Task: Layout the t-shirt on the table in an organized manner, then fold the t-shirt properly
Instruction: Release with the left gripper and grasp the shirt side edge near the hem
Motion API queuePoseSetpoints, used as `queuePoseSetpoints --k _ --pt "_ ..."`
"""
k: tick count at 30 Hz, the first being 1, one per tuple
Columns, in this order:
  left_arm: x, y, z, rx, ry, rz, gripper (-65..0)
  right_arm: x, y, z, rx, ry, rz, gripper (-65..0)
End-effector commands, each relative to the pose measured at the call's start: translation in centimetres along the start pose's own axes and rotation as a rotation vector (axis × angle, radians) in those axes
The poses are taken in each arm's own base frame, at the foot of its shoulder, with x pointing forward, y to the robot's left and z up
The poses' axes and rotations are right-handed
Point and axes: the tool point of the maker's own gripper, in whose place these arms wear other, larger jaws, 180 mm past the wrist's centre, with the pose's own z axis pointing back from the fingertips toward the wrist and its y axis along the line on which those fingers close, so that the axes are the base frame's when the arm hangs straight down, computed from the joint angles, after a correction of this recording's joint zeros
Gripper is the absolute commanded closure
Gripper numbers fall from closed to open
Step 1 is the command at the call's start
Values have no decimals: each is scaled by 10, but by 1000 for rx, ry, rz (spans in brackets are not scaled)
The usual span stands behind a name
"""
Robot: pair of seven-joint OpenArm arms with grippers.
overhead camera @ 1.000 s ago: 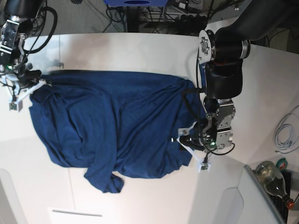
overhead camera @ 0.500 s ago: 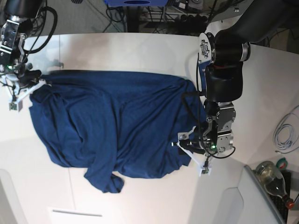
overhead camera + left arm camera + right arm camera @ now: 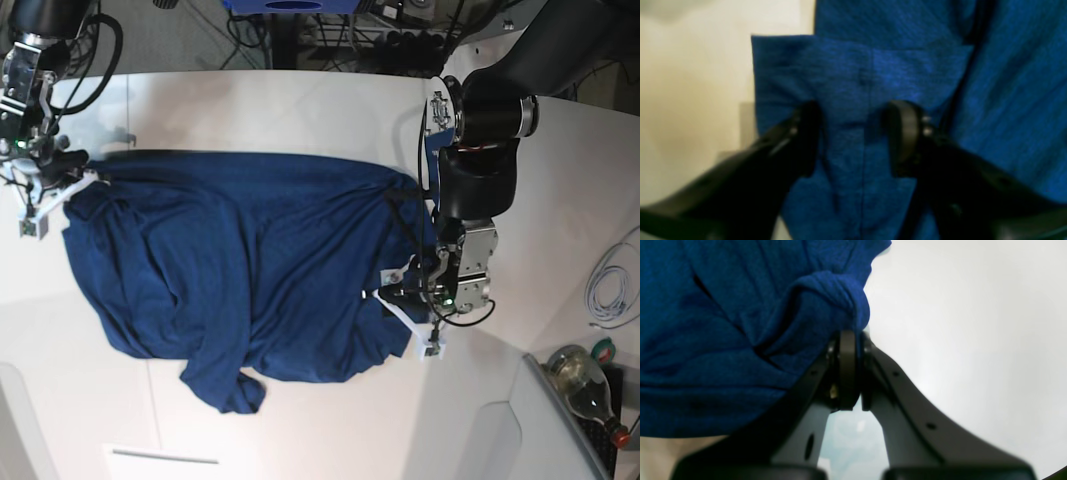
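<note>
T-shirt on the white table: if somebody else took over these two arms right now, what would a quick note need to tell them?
Right gripper: jaws shut on a bunched edge of the t-shirt, at the base view's left end.
Left gripper: jaws apart, straddling a folded-over flap at the shirt's opposite end; not clamped.
The shirt lies on the table, roughly spread, but wrinkled, with one corner crumpled at the near edge.
Done: rough spreading.
Left: grip with the left gripper, pull the shirt flat, straighten the crumpled corner, then do all the folding.
</note>
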Motion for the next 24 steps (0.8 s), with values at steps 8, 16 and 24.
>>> queuePoseSetpoints --k 8,16,24 --pt "48 1 16 6 -127 -5 -77 16 -5 2 -11 -47 2 0" --pt "53 1 18 6 -140 -6 -44 16 -5 2 -11 -47 2 0" --pt "53 1 17 9 -137 -2 -298 16 -5 2 -11 -47 2 0"
